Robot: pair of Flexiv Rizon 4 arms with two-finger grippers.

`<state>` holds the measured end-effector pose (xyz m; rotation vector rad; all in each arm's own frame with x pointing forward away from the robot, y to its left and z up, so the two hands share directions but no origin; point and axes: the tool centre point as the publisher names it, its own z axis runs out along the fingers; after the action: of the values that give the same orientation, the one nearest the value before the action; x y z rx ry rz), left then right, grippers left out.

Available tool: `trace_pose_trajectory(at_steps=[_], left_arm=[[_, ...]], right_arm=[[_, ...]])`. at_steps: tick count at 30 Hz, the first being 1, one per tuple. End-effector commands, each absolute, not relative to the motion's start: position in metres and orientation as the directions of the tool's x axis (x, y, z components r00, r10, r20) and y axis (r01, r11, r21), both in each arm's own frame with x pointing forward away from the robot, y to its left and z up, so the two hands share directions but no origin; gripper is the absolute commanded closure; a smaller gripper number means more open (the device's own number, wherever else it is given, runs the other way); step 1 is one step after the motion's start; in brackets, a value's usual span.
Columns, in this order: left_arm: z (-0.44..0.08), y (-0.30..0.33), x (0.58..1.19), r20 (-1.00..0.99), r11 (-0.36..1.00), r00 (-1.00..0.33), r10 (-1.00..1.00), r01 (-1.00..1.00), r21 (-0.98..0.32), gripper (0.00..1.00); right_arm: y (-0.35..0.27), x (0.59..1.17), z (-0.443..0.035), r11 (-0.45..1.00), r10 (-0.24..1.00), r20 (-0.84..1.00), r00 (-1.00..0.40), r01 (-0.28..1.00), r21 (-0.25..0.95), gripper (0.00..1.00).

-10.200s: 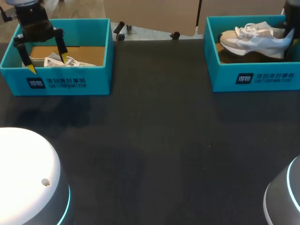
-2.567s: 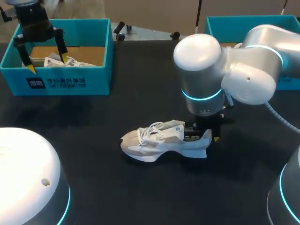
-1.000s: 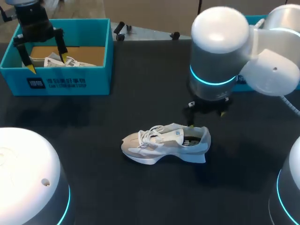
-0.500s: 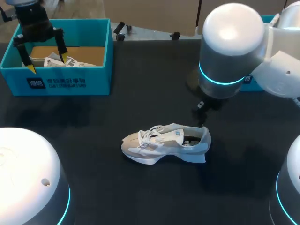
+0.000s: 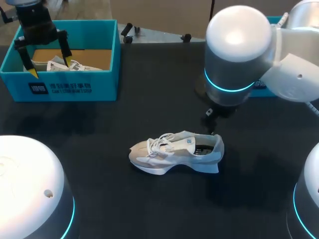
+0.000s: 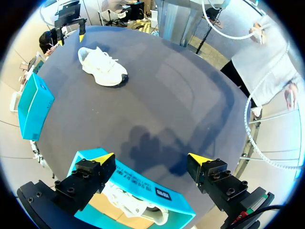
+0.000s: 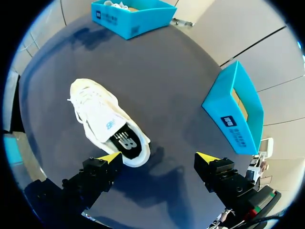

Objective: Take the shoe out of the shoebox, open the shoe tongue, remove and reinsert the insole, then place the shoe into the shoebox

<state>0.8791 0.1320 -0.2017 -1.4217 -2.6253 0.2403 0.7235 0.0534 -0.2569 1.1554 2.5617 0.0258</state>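
A white and beige shoe lies on its sole in the middle of the black table, toe toward my left side, and no gripper touches it. In the right wrist view the shoe sits just ahead of my right gripper, whose fingers are open and empty above the table by the heel. My right arm hides most of that gripper in the head view. My left gripper hangs open over the left shoebox, also empty. The shoe shows far ahead of it.
The left teal shoebox holds another white shoe. The right teal shoebox stands at the back right, mostly hidden behind my right arm in the head view. Bare black table lies around the shoe.
My right arm has lifted away from the shoe's heel and drifted a little to the right. The shoe has stayed put. The left arm has not moved.
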Motion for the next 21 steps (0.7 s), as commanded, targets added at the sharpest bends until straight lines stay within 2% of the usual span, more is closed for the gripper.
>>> trace_pose_trajectory(at_steps=[1,8,10,14,18,21], left_arm=[[-0.202,0.132,0.879,0.052,0.538,-0.541,0.84,0.817,-0.208,0.0],[-0.202,0.132,0.879,0.052,0.538,-0.541,0.84,0.817,-0.208,0.0],[-0.202,0.132,0.879,0.052,0.538,-0.541,0.84,0.817,-0.208,0.0],[-0.202,0.132,0.879,0.052,0.538,-0.541,0.84,0.817,-0.208,0.0],[-0.202,0.132,0.879,0.052,0.538,-0.541,0.84,0.817,-0.208,0.0],[-0.202,0.132,0.879,0.052,0.538,-0.541,0.84,0.817,-0.208,0.0]], right_arm=[[0.055,0.724,-0.259,0.67,0.732,-0.29,-0.616,0.727,0.148,0.0],[0.055,0.724,-0.259,0.67,0.732,-0.29,-0.616,0.727,0.148,0.0],[0.055,0.727,-0.259,0.659,0.751,-0.246,-0.613,0.717,0.225,0.0],[0.045,0.725,-0.257,0.71,0.697,-0.206,-0.686,0.621,0.333,0.0],[0.026,0.722,-0.251,0.78,0.582,-0.199,-0.789,0.472,0.41,0.0],[0.014,0.722,-0.252,0.832,0.481,-0.198,-0.854,0.373,0.41,0.0]])
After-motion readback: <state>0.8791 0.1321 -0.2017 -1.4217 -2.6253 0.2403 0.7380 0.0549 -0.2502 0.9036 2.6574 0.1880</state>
